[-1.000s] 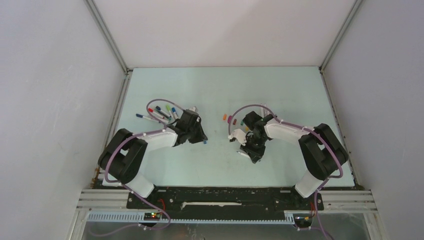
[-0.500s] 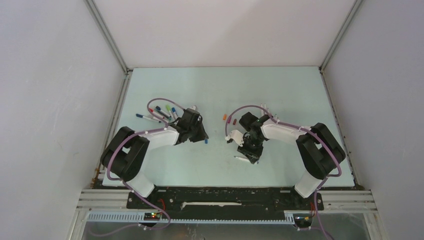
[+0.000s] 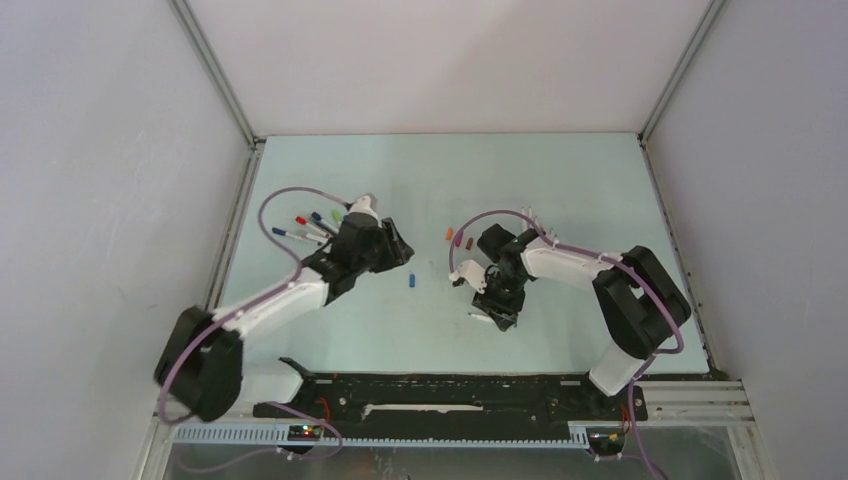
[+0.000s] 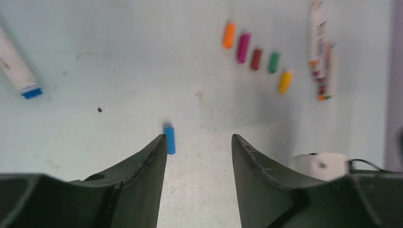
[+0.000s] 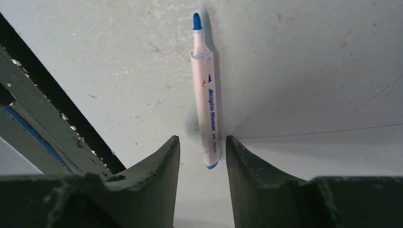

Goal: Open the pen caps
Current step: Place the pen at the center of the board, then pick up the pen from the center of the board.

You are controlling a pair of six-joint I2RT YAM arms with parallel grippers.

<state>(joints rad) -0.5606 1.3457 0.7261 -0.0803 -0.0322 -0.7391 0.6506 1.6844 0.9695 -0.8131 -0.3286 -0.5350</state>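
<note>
A loose blue pen cap (image 4: 169, 138) (image 3: 412, 281) lies on the table just off the left fingertip of my left gripper (image 4: 199, 140) (image 3: 402, 252), which is open and holds nothing. Beyond it, orange (image 4: 228, 35), magenta (image 4: 243, 47), dark red (image 4: 256, 59), green (image 4: 273, 62) and yellow (image 4: 285, 81) caps lie in a row. My right gripper (image 5: 203, 142) (image 3: 503, 312) is open. An uncapped blue pen (image 5: 206, 95) lies flat on the table, its rear end between the parted fingers.
Several capped pens (image 3: 305, 225) lie at the left behind the left arm. Uncapped pens (image 4: 319, 47) rest beside the row of caps. Another pen end (image 4: 16, 66) shows at the left of the left wrist view. The table's dark front rail (image 5: 47, 109) runs close to the right gripper.
Both grippers have opened. The left one let go of the blue cap and drew back and up from it. The right one released the blue pen onto the table.
</note>
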